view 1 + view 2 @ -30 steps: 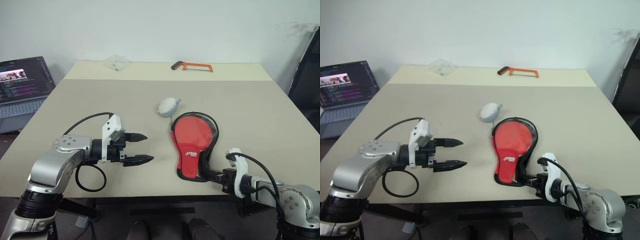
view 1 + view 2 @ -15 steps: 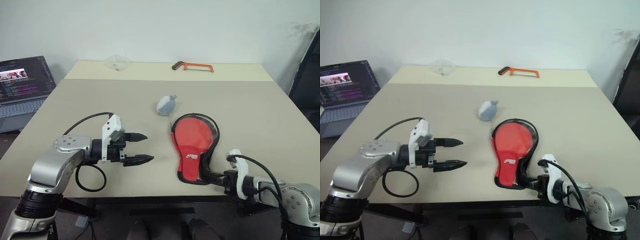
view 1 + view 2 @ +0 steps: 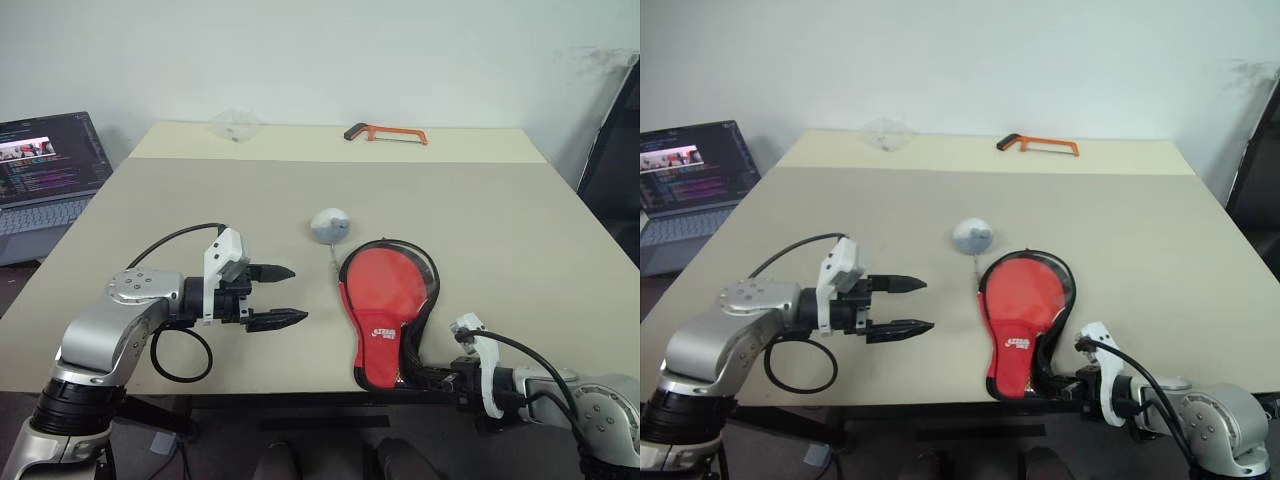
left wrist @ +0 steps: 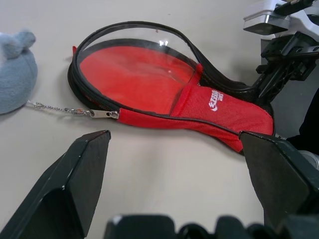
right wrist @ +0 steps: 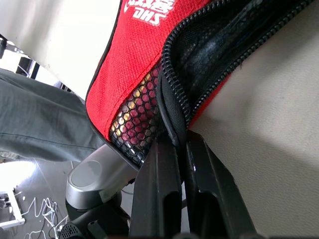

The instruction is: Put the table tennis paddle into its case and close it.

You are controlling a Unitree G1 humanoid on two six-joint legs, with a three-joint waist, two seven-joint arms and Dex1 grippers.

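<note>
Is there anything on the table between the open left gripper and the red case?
Nothing visible. The left gripper hangs open over bare table, with a clear stretch to the case. The blue-grey plush charm lies farther back, off that line, chained to the zipper pull. The right gripper is shut on the case's narrow end.

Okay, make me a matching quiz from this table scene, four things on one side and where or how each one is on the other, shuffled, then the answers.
Things:
1. hacksaw
2. blue-grey round plush charm
3. left gripper
4. right gripper

Places or states:
A. shut on the case's narrow end at the near table edge
B. open, over bare table left of the case
C. at the table's far edge
D. just beyond the case's round end, chained to its zip pull

Pairs: 1-C, 2-D, 3-B, 4-A
</note>
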